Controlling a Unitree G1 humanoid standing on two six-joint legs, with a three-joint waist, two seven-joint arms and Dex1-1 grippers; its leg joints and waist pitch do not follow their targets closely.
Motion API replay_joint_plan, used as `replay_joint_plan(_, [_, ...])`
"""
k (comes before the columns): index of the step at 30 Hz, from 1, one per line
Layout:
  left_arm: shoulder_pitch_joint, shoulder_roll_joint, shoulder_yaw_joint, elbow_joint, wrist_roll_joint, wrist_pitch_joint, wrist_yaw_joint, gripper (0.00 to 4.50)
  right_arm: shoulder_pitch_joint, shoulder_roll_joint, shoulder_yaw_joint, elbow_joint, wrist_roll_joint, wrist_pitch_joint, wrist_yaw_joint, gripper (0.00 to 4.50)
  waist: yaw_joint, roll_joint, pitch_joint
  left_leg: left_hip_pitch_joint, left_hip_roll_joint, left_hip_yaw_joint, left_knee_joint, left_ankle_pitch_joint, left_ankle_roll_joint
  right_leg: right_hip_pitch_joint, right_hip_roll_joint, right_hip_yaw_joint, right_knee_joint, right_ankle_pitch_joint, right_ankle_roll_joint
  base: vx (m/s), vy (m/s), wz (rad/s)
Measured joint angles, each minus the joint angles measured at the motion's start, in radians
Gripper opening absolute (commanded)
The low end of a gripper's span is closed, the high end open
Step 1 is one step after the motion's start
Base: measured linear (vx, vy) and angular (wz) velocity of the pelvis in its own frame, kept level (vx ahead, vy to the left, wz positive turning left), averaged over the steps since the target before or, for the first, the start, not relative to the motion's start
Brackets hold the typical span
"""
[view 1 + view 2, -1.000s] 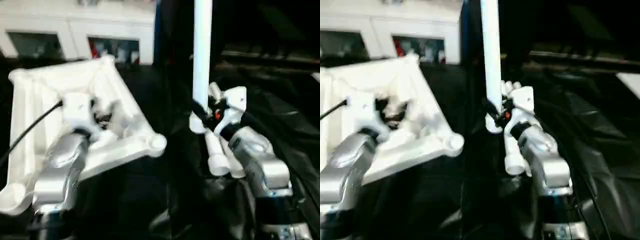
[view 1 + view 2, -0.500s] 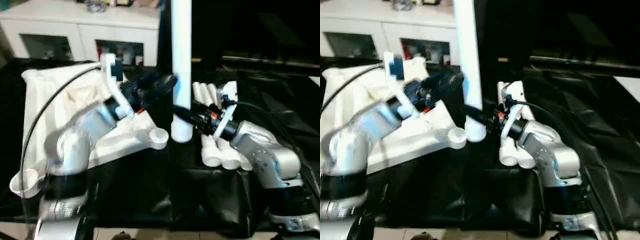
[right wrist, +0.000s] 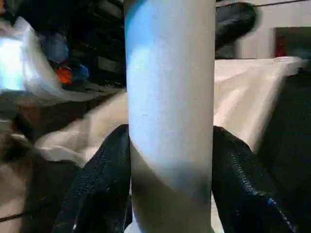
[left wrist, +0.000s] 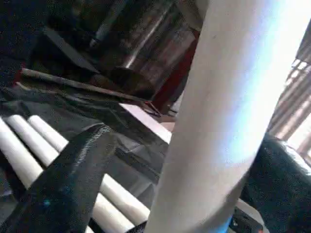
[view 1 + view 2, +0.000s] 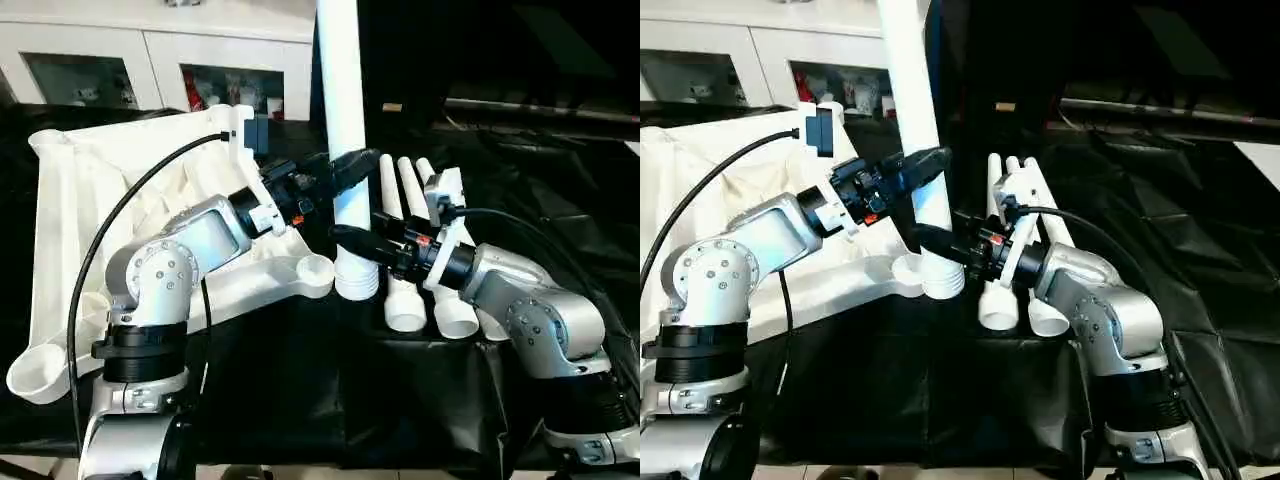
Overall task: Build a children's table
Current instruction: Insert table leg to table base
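The right gripper [image 5: 352,238] clamps an upright leg [image 5: 345,150] near its lower end, just beside the corner socket [image 5: 316,268] of the tabletop [image 5: 90,200]. The left gripper [image 5: 345,168] stands open around the same leg higher up. The step in hand appears to be seating this leg; next, its end must be brought over the socket and pressed in, while three legs [image 5: 420,250] wait alongside.

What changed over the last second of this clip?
The left claw left the white ribbed plastic tabletop and swung across to the upright white tubular leg, its jaws open around it. The right claw stayed clamped on that leg; three spare legs lie unmoved.
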Motion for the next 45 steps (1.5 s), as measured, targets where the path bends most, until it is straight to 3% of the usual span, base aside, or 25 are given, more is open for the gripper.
replay_joint_plan(2, [-0.015,-0.023,0.007,0.016,0.029,-0.017,0.070,3.84,-0.025,0.020,0.021,0.028,-0.077,-0.043,-0.065,1.89,-0.001,-0.002,0.001,0.001,0.001,0.001,-0.001,0.000,-0.005,0.000,0.000,0.000,0.000,0.002,0.000,0.000,0.000,0.00])
replay_joint_plan(6, [-0.043,-0.084,0.044,0.027,0.068,-0.053,0.218,3.60,-0.036,0.088,0.059,0.053,-0.154,-0.087,-0.168,1.89,-0.002,-0.003,0.002,0.002,0.001,0.002,-0.001,0.001,-0.007,0.001,0.000,0.000,0.000,0.005,0.000,0.000,0.000,0.00])
replay_joint_plan(8, [-0.044,-0.096,0.053,0.028,0.080,-0.070,0.263,3.28,-0.036,0.108,0.080,0.058,-0.169,-0.098,-0.196,1.89,-0.002,-0.004,0.002,0.001,0.001,0.002,-0.001,0.002,-0.007,0.001,0.000,0.001,0.000,0.005,0.001,0.000,0.000,0.00])
replay_joint_plan(13, [-0.045,-0.123,0.082,0.031,0.098,-0.106,0.328,3.00,-0.051,0.132,0.092,0.079,-0.206,-0.121,-0.230,1.89,0.000,-0.007,0.003,0.001,0.001,0.002,-0.001,0.002,-0.007,0.001,0.000,0.001,-0.001,0.006,0.002,0.000,0.000,0.00])
replay_joint_plan(25, [-0.052,-0.138,0.086,0.030,0.098,-0.110,0.368,1.93,-0.052,0.154,0.095,0.093,-0.242,-0.150,-0.258,1.89,-0.002,-0.009,0.004,0.001,0.001,0.002,-0.001,0.002,-0.007,0.000,0.000,0.001,-0.001,0.006,0.002,0.000,0.000,0.00])
replay_joint_plan(26, [-0.052,-0.133,0.085,0.029,0.097,-0.107,0.366,1.93,-0.052,0.158,0.093,0.093,-0.237,-0.149,-0.255,2.44,-0.002,-0.009,0.004,0.001,0.001,0.002,-0.001,0.002,-0.007,0.000,0.000,0.001,-0.001,0.006,0.002,0.000,0.000,0.00])
replay_joint_plan(27, [-0.052,-0.130,0.084,0.027,0.096,-0.105,0.362,1.90,-0.052,0.163,0.088,0.093,-0.228,-0.146,-0.252,2.58,-0.002,-0.009,0.004,0.001,0.001,0.002,-0.001,0.002,-0.007,0.000,0.000,0.001,-0.001,0.006,0.002,0.000,0.000,0.00])
replay_joint_plan(30, [-0.047,-0.096,0.075,0.026,0.085,-0.080,0.312,1.86,-0.058,0.170,0.052,0.084,-0.169,-0.138,-0.220,2.78,-0.002,-0.009,0.004,0.001,0.001,0.002,-0.001,0.002,-0.007,0.000,0.000,0.001,-0.001,0.006,0.002,0.000,0.000,0.00])
replay_joint_plan(36, [-0.046,0.023,0.023,0.026,0.054,-0.009,0.144,1.86,-0.065,0.092,0.043,0.067,-0.085,-0.024,-0.101,3.15,-0.001,-0.008,0.005,0.001,0.001,0.002,-0.001,0.002,-0.007,0.000,0.000,0.001,-0.001,0.006,0.002,0.000,0.000,0.00])
replay_joint_plan(43, [-0.055,0.144,-0.003,0.010,-0.043,0.061,-0.097,1.86,-0.062,-0.044,0.048,-0.011,0.047,0.175,0.072,3.19,-0.001,-0.009,0.005,0.001,0.001,0.003,-0.001,0.002,-0.007,-0.001,0.000,0.002,-0.001,0.006,0.002,0.000,0.000,0.00])
replay_joint_plan(45, [-0.057,0.165,-0.004,-0.026,-0.067,0.066,-0.159,1.86,-0.061,-0.044,0.058,-0.012,0.068,0.210,0.094,2.93,-0.001,-0.009,0.005,0.001,0.001,0.003,-0.001,0.002,-0.007,-0.001,0.000,0.002,-0.001,0.006,0.002,0.000,0.000,0.00])
